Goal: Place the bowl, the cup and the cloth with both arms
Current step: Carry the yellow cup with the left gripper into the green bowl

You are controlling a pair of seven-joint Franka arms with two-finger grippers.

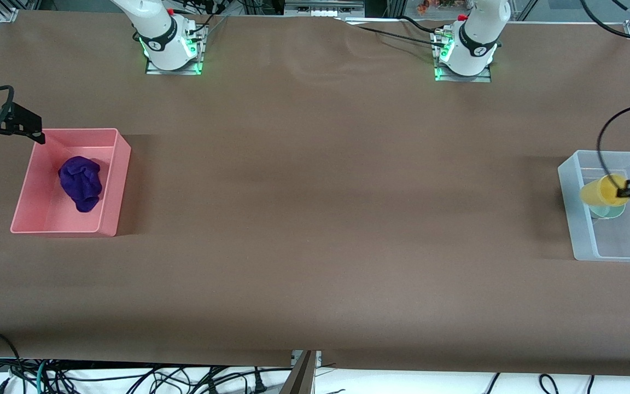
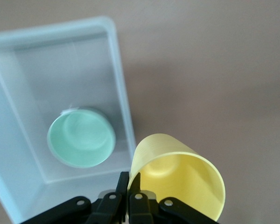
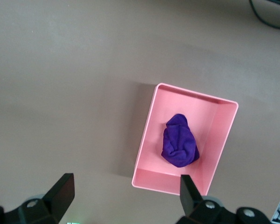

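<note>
My left gripper (image 1: pixel 624 191) is shut on the rim of the yellow cup (image 1: pixel 599 191). It holds the cup tilted on its side in the air over the clear bin (image 1: pixel 580 230). In the left wrist view its fingers (image 2: pixel 123 184) pinch the cup's wall (image 2: pixel 177 175). The mint-green bowl (image 1: pixel 607 212) stands upright in the clear bin under the cup, and it also shows in the left wrist view (image 2: pixel 81 137). The purple cloth (image 1: pixel 81 183) lies bunched in the pink bin (image 1: pixel 112 180). My right gripper (image 1: pixel 29 127) is open and empty, in the air above that bin's outer corner.
The pink bin (image 3: pixel 147 140) with the cloth (image 3: pixel 179 142) sits at the right arm's end of the brown table, the clear bin (image 2: pixel 116 51) at the left arm's end. The two arm bases (image 1: pixel 170 46) stand along the table's edge farthest from the front camera.
</note>
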